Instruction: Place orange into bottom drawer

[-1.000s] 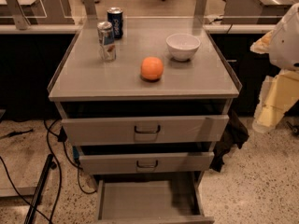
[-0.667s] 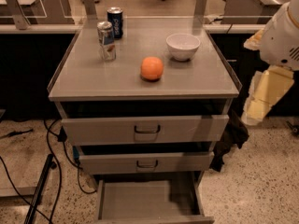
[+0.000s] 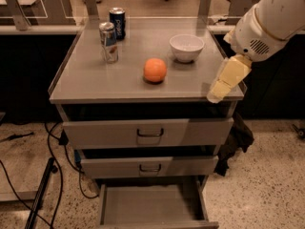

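orange (image 3: 155, 70): sits on the cabinet top (image 3: 95, 75), about mid-width and a little toward the near edge; nothing touches it.
handling (my judgement): light, firm, with slightly yielding peel. It is round, so it will roll if nudged off-centre. Moderate squeeze only.
where to take hold: across the widest part, coming from above, with the contact on opposite sides of the equator.
bottom drawer (image 3: 147, 206): lowest of three, pulled out toward the near side, flat grey floor showing. Its near lip runs along the bottom of the view.
gripper (image 3: 218, 89): cream-coloured, hanging from the white arm (image 3: 271, 18) over the right near corner of the cabinet top. It is well apart from the orange, on its right. Released or clenched: released, fully open.
white bowl (image 3: 186, 47): just far-right of the orange, not touching it.
silver can (image 3: 108, 42), blue Pepsi can (image 3: 117, 23): far left, well clear.
step (judged): approach; fruit not yet grasped.
risk: a glancing contact could send it rolling toward the bowl or off the near edge.
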Tool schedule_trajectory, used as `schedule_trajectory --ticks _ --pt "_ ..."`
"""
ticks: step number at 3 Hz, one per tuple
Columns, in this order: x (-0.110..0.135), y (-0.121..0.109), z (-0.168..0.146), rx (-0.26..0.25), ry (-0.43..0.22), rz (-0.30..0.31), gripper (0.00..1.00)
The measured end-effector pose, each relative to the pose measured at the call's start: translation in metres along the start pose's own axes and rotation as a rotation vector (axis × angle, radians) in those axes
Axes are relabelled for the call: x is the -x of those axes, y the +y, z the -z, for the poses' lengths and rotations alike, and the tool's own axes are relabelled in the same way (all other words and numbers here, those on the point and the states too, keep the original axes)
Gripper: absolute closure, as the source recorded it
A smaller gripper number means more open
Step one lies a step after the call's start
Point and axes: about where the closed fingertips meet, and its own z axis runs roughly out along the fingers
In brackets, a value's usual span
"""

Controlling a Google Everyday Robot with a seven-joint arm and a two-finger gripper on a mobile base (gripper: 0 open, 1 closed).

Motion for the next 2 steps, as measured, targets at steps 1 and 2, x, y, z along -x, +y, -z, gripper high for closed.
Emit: schedule_trajectory --ticks 1,2 --pt "0.031 -0.022 -0.031 -0.012 -0.092 -0.027 0.00" --pt "0.061 -0.041 -0.061 -0.025 -0.181 -0.064 0.00"
